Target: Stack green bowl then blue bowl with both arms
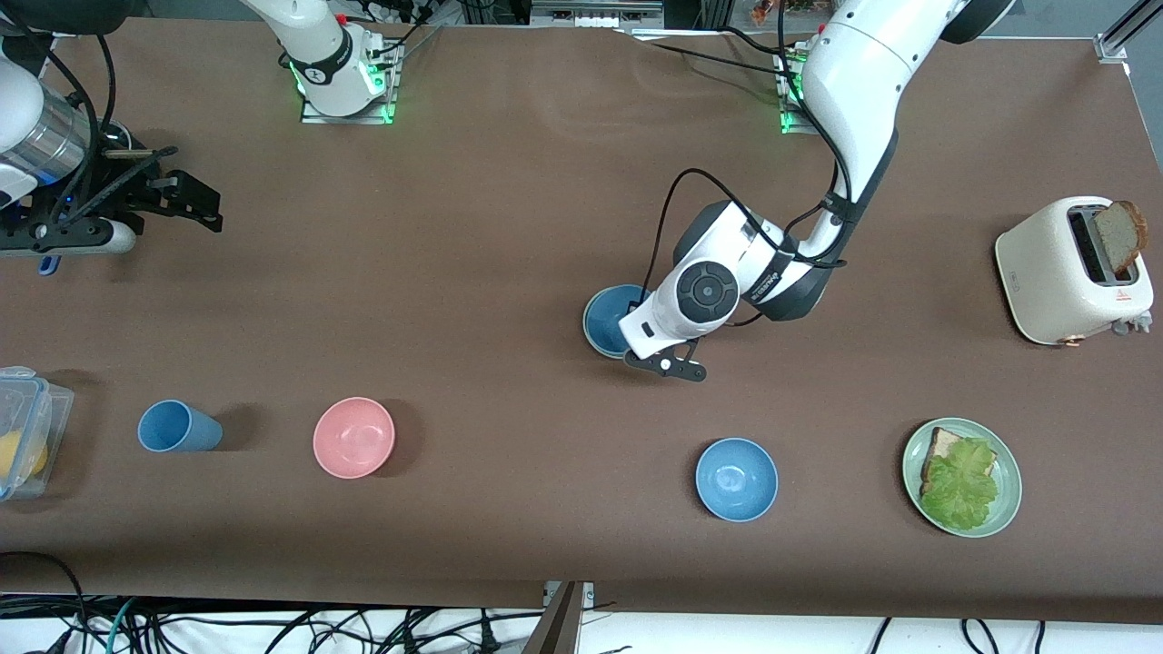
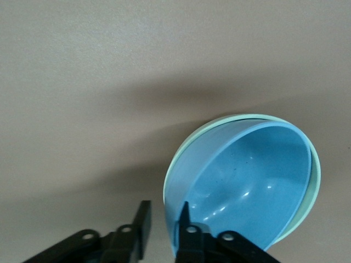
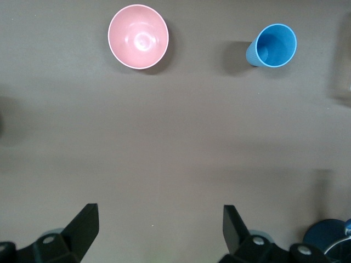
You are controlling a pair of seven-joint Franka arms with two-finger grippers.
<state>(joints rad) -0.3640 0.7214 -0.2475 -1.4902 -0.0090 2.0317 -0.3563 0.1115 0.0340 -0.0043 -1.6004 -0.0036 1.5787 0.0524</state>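
The blue bowl [image 1: 607, 318] [image 2: 252, 175] sits nested inside the green bowl [image 1: 586, 329] [image 2: 313, 192] near the table's middle. Only the pale green rim shows around it. My left gripper [image 1: 647, 348] [image 2: 164, 211] is low over the stack's edge. One finger is inside the blue bowl against its wall. The other finger [image 2: 143, 219] stands outside, with a gap between it and the bowls, so the gripper is open and holds nothing. My right gripper [image 1: 211, 207] [image 3: 159, 219] waits wide open over bare table at the right arm's end.
A second blue bowl [image 1: 736, 479] lies nearer the front camera than the stack. A pink bowl [image 1: 353, 437] [image 3: 138, 36], a blue cup [image 1: 177, 426] [image 3: 272, 46] and a clear container [image 1: 23, 436] lie toward the right arm's end. A green plate [image 1: 909, 472] and a toaster [image 1: 1054, 272] lie toward the left arm's end.
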